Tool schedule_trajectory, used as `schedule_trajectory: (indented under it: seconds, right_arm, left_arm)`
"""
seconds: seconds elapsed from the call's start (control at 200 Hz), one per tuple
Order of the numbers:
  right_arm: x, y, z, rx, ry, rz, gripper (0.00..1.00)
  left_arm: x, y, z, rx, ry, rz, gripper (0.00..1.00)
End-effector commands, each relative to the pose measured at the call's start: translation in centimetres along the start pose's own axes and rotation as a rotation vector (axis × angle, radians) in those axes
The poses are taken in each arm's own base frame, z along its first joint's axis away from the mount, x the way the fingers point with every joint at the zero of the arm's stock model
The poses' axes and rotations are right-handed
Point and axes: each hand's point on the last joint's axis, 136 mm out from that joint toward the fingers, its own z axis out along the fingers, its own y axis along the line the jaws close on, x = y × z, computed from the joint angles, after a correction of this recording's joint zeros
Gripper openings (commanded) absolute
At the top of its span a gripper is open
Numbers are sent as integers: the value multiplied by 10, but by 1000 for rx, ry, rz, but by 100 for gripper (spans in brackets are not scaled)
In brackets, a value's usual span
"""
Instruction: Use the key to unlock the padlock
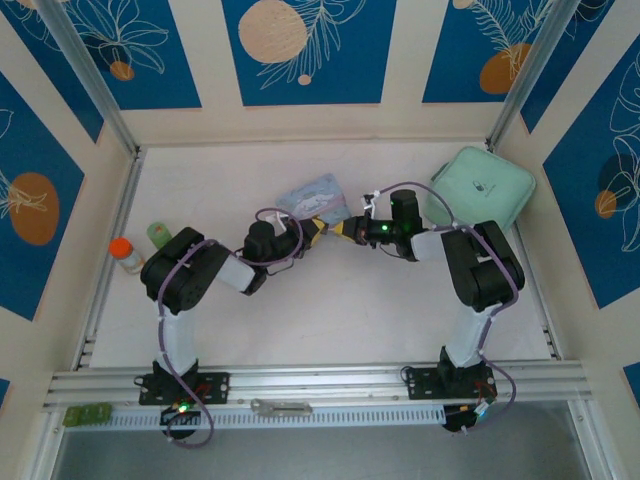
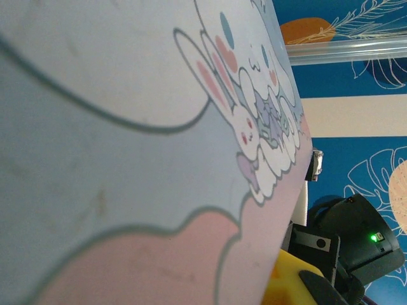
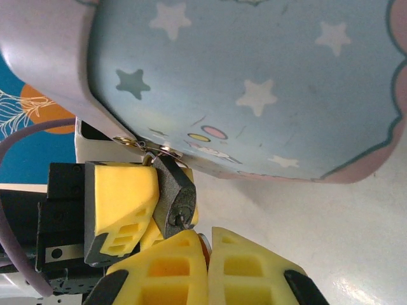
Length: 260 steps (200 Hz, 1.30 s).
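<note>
Left fingers (image 3: 137, 197): grasping the padlock, one yellow pad on each side of its body.
Right fingers (image 3: 191, 270): clenched, pads pressed together, tips just below the left fingers; whether they pinch the key cannot be told.
Padlock (image 3: 173, 194): dark body tilted between the left fingers, just above the right fingertips, its shackle threaded through the rings.
Key (image 3: 182, 220): a thin silvery bit touching the padlock's lower face, right by the right fingertips; the rest is hidden.
Rings (image 3: 152, 149): small metal loops on the tin's edge, directly above the left fingers.
Tin (image 3: 254, 82): pale blue with stars and a cartoon, above both sets of fingers, its edge touching the padlock's top.
Bench (image 1: 330, 310): pale surface beneath both arms, whose fingers meet near its middle.
Case (image 1: 480, 190): mint green, well apart from the fingers, behind the right arm.
</note>
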Motion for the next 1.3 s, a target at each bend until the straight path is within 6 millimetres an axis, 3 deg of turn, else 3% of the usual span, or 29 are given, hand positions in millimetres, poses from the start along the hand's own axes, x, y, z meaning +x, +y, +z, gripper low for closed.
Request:
schedule_trajectory:
  seconds: [0.0,0.645,0.895,1.11,1.295]
  right_arm:
    - [10,27,25,-72,32,-78,0]
    - [21,52,54,-106,78,-83,0]
    - [16,52,43,-89,102,-25,0]
    - [25,58,28,-125,207,198,0]
    - [15,68,12,-177,215,435,0]
  left_arm:
    - [90,-78,-1,262,369,104,0]
    - [96,-87,4,286,360,114,0]
    - [103,-85,-1,302,428,181,0]
    - [108,-80,-16,334,512,289,0]
    - [109,-82,-22,352,521,342,0]
